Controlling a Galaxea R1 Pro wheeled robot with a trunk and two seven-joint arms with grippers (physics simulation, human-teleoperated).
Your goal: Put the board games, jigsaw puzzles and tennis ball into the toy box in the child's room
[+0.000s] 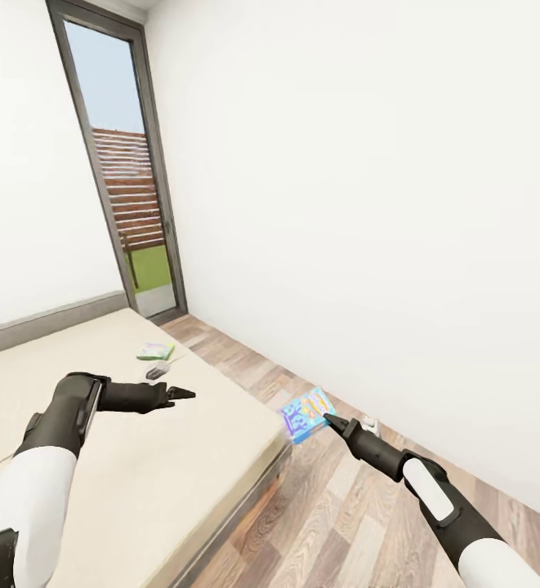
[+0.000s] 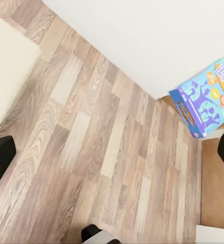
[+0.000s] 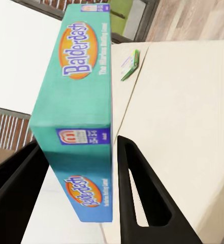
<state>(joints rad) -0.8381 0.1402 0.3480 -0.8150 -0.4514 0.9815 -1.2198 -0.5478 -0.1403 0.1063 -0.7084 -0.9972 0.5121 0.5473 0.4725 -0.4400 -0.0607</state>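
The right gripper [image 1: 328,419] pinches the mostly blue board game [image 1: 306,414] between its two fingers [image 3: 142,198], holding it in the air above the wood-plank floor [image 1: 343,523] just off the bed's corner, at about 5 o'clock from the middle of the head view. The second board game [image 1: 155,351], white-green-yellow, lies on the cream bed [image 1: 139,457] at about 10 o'clock from the held box, close to the mattress edge and untouched. The left gripper [image 1: 180,394] hangs over the bed holding nothing; whether its fingers are spread or pressed together I cannot tell. By my reckoning the task is in its early part: one game is lifted but not yet boxed, one waits on the bed. The room has plain white walls [image 1: 368,204], with a tall glazed door [image 1: 127,180] at 11 o'clock showing grass and slatted fencing outside
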